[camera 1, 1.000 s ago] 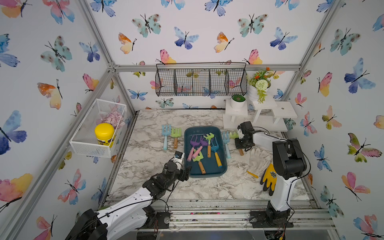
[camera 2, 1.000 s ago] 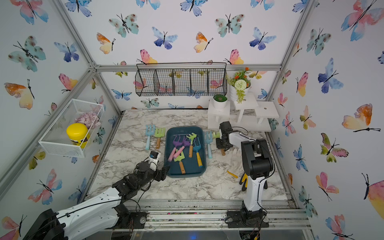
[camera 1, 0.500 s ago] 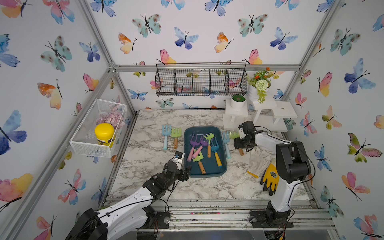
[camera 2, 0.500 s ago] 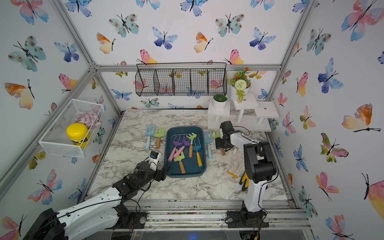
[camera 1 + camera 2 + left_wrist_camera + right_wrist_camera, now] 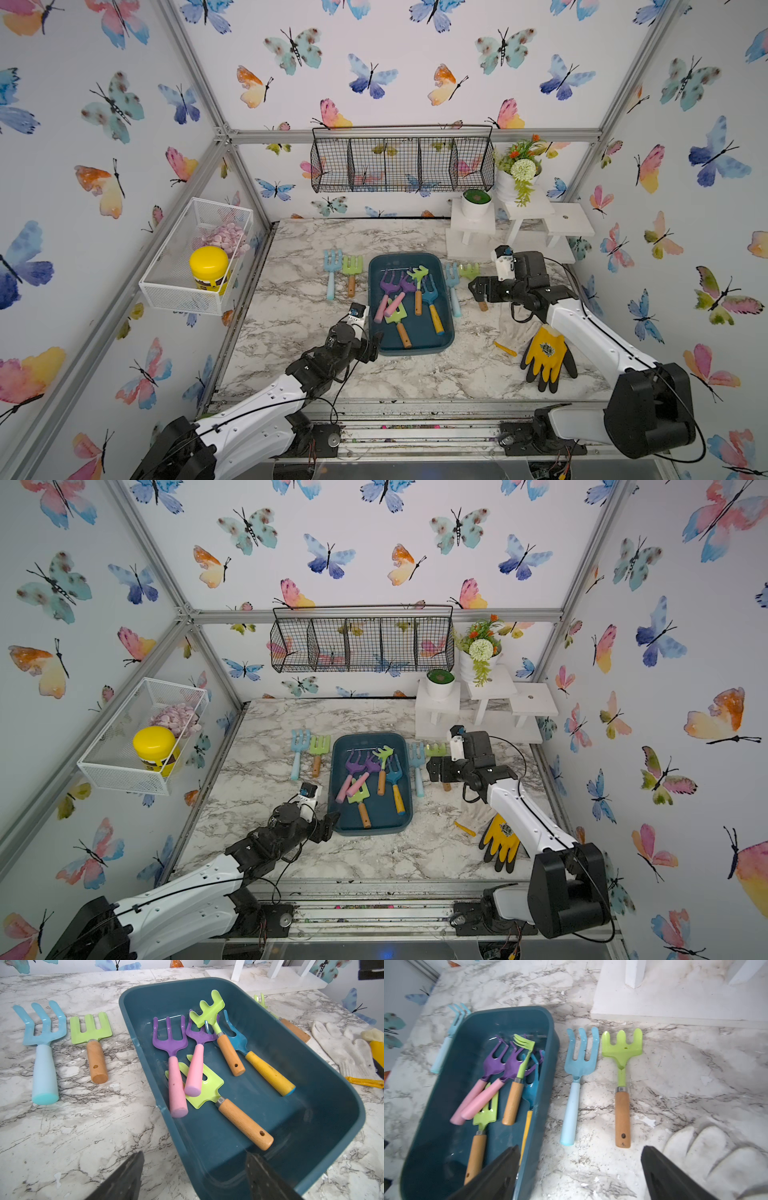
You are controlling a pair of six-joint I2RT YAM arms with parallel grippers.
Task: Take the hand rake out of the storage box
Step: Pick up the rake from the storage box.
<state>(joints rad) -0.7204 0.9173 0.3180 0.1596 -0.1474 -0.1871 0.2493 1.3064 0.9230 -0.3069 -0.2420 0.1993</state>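
No lettering is reading clearly anywhere. Well to the left of the storage box (image 5: 424, 340) in a top view, a yellow-lidded jar (image 5: 209, 270) in the white mesh basket (image 5: 178, 297) is carrying a dark label band with pale characters, too small to make out. To the right of the storage box, a yellow glove (image 5: 546, 353) is showing a round emblem on its back, likewise illegible, and a green rake (image 5: 622, 1088) is bearing a tiny unreadable mark at its wooden handle's end.
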